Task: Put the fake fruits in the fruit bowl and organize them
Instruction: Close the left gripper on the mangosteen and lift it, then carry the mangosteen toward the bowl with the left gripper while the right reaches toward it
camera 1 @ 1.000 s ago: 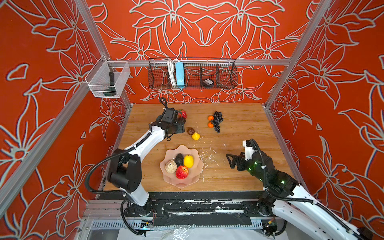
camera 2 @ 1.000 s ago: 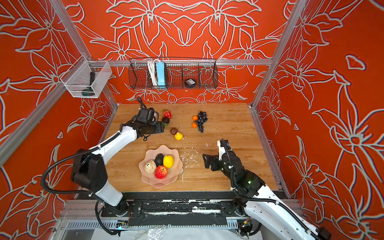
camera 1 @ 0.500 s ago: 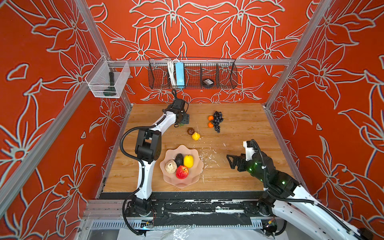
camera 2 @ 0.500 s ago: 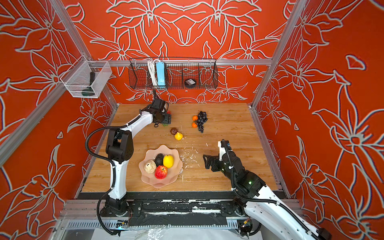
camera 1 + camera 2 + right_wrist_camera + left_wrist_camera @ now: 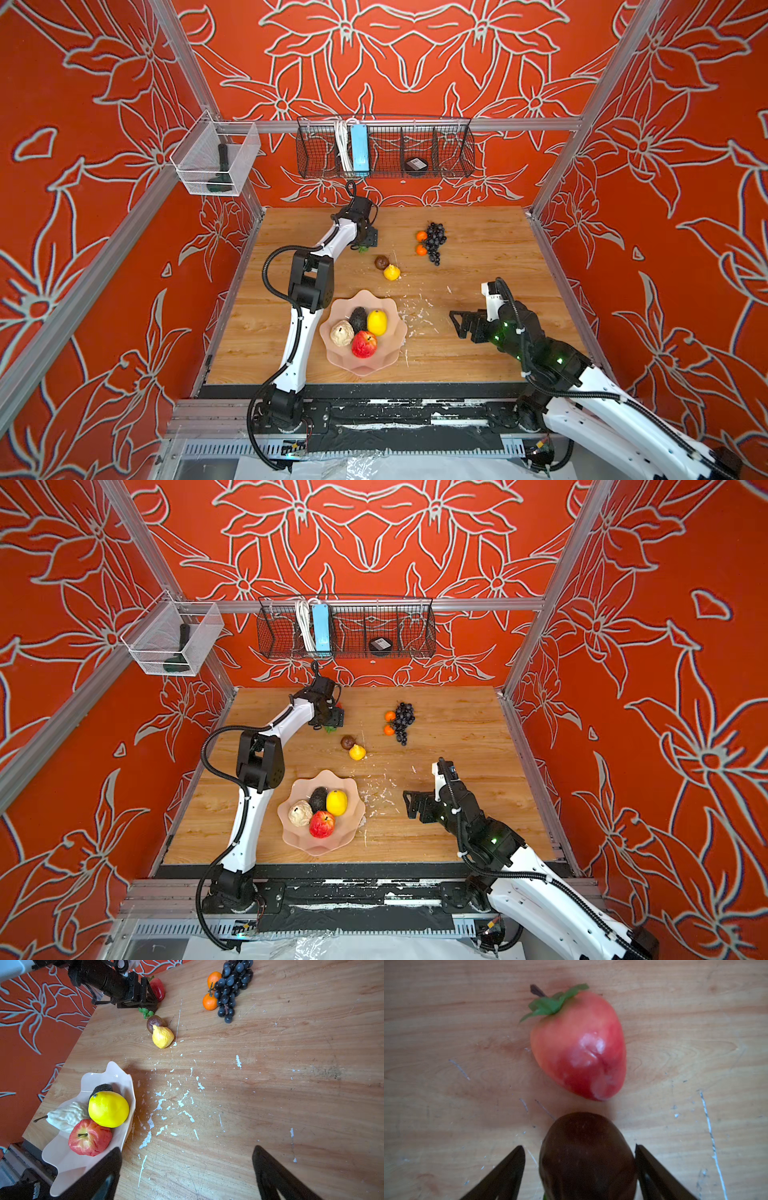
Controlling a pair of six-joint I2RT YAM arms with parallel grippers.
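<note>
Wooden tabletop (image 5: 478, 249) inside a red, flower-patterned enclosure, shown from above and from both wrists. The fruit bowl (image 5: 390, 351) is set near the front edge, just right of the left arm. Four fruits are already gathered in it, touching one another: a lemon (image 5: 377, 322), an apple (image 5: 364, 344), an avocado (image 5: 358, 319) and a beige fruit (image 5: 341, 333). Behind the bowl, a small yellow fruit (image 5: 392, 272) is seen touching a brown round fruit (image 5: 381, 262). Further back, a grape bunch (image 5: 434, 241) is seen with two oranges (image 5: 422, 236) against its side.

The left gripper (image 5: 578, 1147) is extended to the back of the table, left of centre, and lowered to the surface. In the left wrist view its jaws are spread and set either side of a dark glossy fruit (image 5: 587, 1157). A gap is visible at one finger (image 5: 508, 1167) and the other is nearly against the skin, so nothing is judged to be clamped. This straddle is read as preparation for a pinch across the fruit's width. A strawberry (image 5: 579, 1047) is seen on its side just beyond, apart from the dark fruit and outside the jaws.

The right gripper (image 5: 187, 1148) is held fully spread and empty above bare boards to the right of the bowl, presumably kept clear of the left arm's work. Roughly a third of the fruits are judged placed.
</note>
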